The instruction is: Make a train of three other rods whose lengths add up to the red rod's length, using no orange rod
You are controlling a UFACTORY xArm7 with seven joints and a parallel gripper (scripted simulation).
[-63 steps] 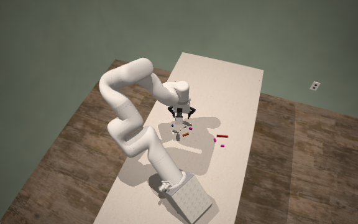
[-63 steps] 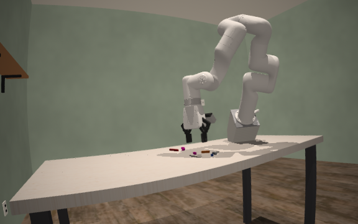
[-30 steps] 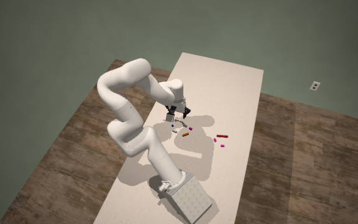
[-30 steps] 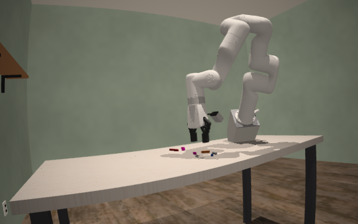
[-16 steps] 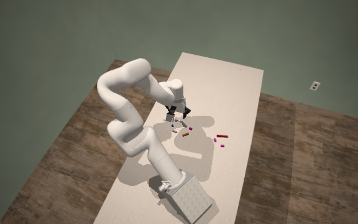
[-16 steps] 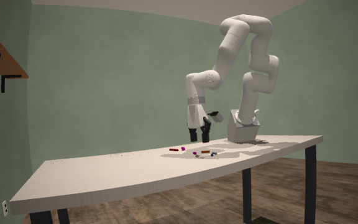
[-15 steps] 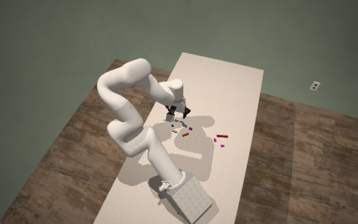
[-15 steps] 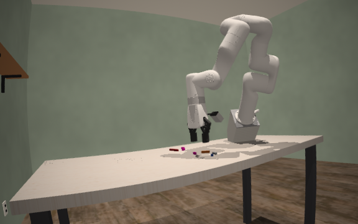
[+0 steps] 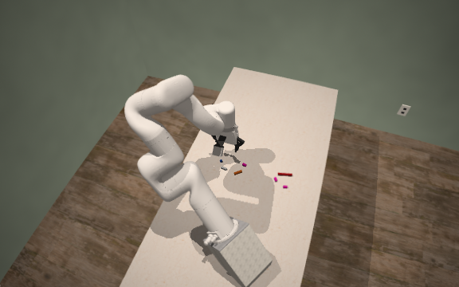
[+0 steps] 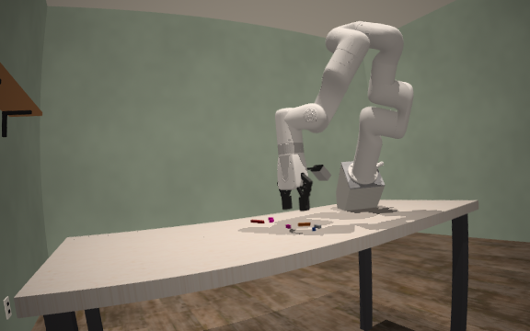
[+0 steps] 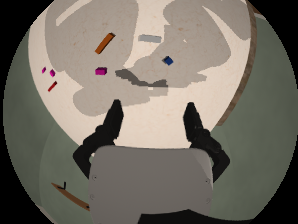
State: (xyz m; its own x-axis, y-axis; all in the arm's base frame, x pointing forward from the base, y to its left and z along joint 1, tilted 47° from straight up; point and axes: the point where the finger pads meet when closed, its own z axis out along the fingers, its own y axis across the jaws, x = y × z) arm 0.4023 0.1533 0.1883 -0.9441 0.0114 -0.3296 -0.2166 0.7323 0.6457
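The tool (image 9: 228, 150) (image 10: 295, 209) (image 11: 153, 108) hangs spread above the bench (image 9: 289, 104) (image 10: 155, 253) (image 11: 165, 127); 3 magenta rods (image 9: 244, 164) (image 10: 288, 226) (image 11: 101, 71) lie apart from 1 another.

From my top view, the red rod (image 9: 284, 174) (image 10: 257, 222) (image 11: 52, 86) lies flat at right near two magenta rods, a third magenta (image 9: 244, 164) (image 10: 288, 226) (image 11: 101, 71), orange (image 9: 237, 172) (image 10: 304, 224) (image 11: 105, 43), grey (image 9: 224, 168) (image 11: 149, 38) and blue rod (image 9: 221, 161) (image 10: 314, 229) (image 11: 168, 60) lying apart leftward.
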